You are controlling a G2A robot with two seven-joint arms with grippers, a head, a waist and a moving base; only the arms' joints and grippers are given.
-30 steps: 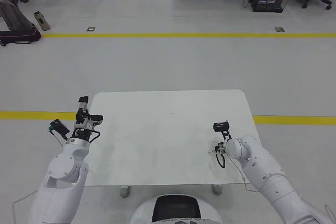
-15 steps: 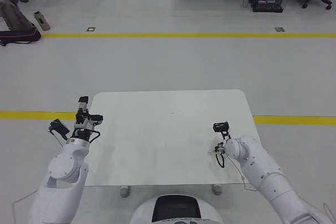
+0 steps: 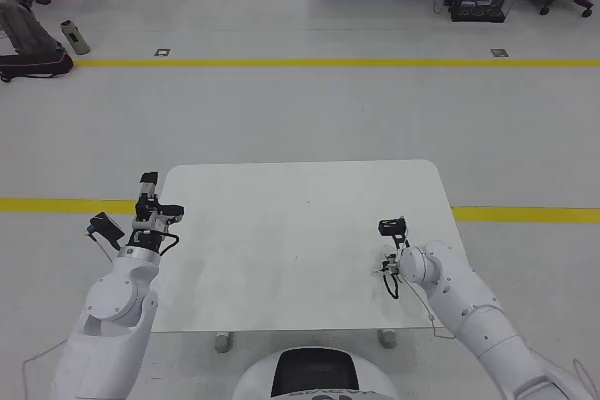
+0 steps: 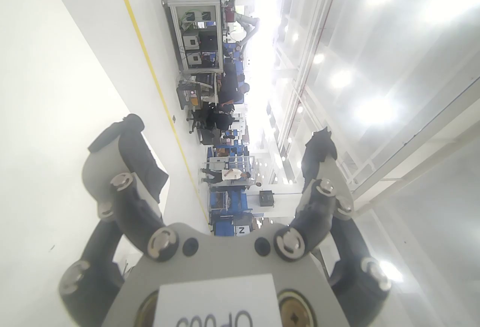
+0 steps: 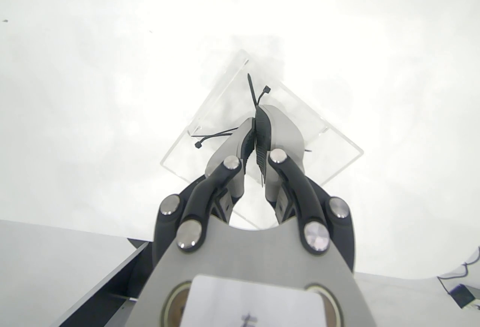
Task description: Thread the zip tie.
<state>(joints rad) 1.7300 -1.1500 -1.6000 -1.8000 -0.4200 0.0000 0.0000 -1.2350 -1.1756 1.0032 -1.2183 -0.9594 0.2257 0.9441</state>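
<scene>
On a white worktop (image 3: pixel 300 230), the threading job stands at an early stage, by the look of it. The robot's left hand (image 4: pixel 225 131) hangs at the worktop's left edge. Its fingers are spread wide and hold nothing, and it points out toward the hall, well apart from the work.

The right hand (image 5: pixel 256 116) sits over the near right part of the worktop. Its fingers are pinched together on a black zip tie (image 5: pixel 252 88), above a clear tray (image 5: pixel 326 140) that lies flat on the surface. Beyond the fingertips two ends show: a plain strap end and, just beside it, a small square head. The two spread apart in a V, and no strap is seen passing through the head. Whether both belong to one bent tie cannot be told. A thin tip of strap also pokes out behind the pads, toward the wrist.

A second tie (image 5: pixel 215 136) lies loose in the tray, just beside the right hand's fingers, its head near one of the tray's corners.

Judged from this, the pick-up is done and the threading itself is left. The tail is not yet steered into the head or drawn through, and the idle left hand would likely have to come across to help.
</scene>
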